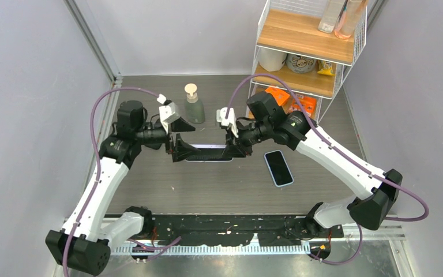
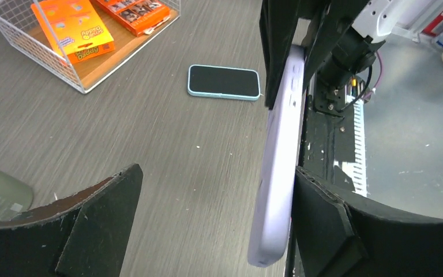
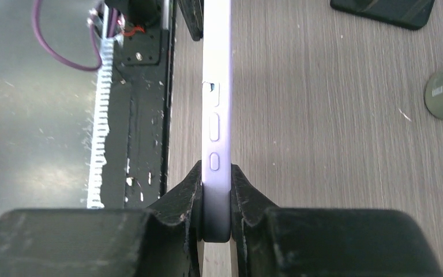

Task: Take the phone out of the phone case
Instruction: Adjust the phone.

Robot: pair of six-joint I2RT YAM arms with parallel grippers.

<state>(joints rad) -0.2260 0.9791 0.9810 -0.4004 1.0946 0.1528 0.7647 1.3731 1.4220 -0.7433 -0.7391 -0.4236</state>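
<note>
Lettering on orange box [image 2: 72,32] illegible; right tool [image 3: 216,186] pinches case [image 3: 217,86].

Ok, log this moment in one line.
right hand shut on case | left hand open around case | phone flat on table

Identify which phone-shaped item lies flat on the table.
The blue-edged phone, screen up; the lilac case is clamped edge-on in the right gripper.

We see bright, even light | shadows soft | glare at 9 o'clock in right wrist view | 6 o'clock foreground blurred
</note>
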